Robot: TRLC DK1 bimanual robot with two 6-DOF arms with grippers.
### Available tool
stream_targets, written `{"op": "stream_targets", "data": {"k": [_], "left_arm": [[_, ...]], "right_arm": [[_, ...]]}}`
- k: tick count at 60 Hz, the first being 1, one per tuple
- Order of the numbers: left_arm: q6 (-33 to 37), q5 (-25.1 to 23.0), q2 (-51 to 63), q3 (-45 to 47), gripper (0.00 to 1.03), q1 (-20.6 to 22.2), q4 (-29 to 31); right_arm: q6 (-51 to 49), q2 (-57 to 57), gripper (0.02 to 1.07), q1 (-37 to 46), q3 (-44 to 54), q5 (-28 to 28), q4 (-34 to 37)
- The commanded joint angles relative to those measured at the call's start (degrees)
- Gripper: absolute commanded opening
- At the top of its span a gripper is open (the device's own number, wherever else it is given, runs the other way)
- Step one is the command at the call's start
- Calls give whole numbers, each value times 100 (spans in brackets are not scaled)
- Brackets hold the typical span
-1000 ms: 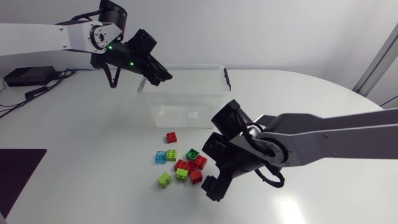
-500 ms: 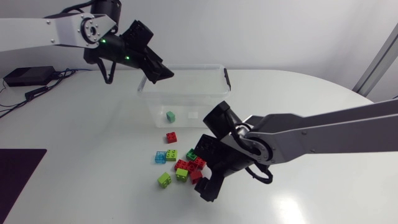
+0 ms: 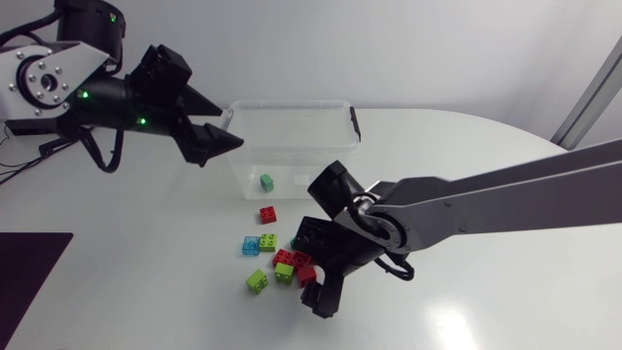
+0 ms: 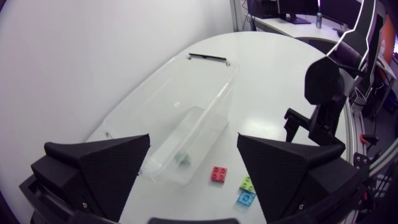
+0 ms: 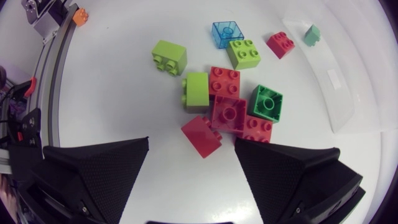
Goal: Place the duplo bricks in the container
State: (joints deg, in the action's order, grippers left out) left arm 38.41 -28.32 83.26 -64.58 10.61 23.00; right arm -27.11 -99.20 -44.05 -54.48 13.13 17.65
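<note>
1. left gripper [image 3: 222, 152]: fingers spread wide, nothing in them. It hangs just beside the container's left end, outside the wall, moving away from the container toward the left front.
2. container [image 3: 292, 106]: clear tub, upright, lid off, behind the bricks. The open top suits drops from above.
3. teal brick [image 3: 266, 181]: the only brick inside, on the tub floor near the front wall.
4. lone red brick [image 3: 267, 215]: on the table just in front of the container, apart from the rest.
5. blue brick [image 3: 251, 245] and lime brick [image 3: 267, 242]: side by side, close together.
6. outlying lime brick [image 3: 257, 281]: alone, just left of the pile.
7. pile [image 3: 288, 264]: reds and one lime packed together, not yet in the tub.
8. right gripper [image 3: 315, 266]: fingers apart, gripping nothing, low over the pile's right side. The outer red brick [image 5: 202, 135] lies between the fingers, apparently untouched; likely lined up as the next pick.
9. views: the right wrist view shows the green brick [image 5: 267, 104], which the right arm all but hides from above. The left wrist view looks along the tub's length to the teal brick. That view and the head view place both grippers against the tub.
</note>
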Motion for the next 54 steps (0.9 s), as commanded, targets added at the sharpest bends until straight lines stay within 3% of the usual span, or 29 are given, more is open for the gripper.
{"op": "stream_targets", "data": {"k": [1, 18, 25, 27, 34, 54], "left_arm": [[254, -34, -258, 463, 99, -33, 90], [562, -34, -311, 1360, 99, -24, 73], [659, -34, -293, 1553, 99, -24, 64], [659, -34, -284, 1580, 99, -24, 64], [659, -34, -284, 1659, 99, -33, 64], [667, -34, -364, 1791, 99, -59, 55]], "right_arm": [[-251, -223, 102, -121, -107, 23, 28], [-303, -583, 97, -209, -344, -3, 142], [-400, -653, 90, -165, -441, -12, 344], [-400, -645, 86, -165, -458, -12, 362], [-426, -636, 51, -227, -476, -82, 424], [-374, -548, 38, -271, -327, -82, 441]]}}
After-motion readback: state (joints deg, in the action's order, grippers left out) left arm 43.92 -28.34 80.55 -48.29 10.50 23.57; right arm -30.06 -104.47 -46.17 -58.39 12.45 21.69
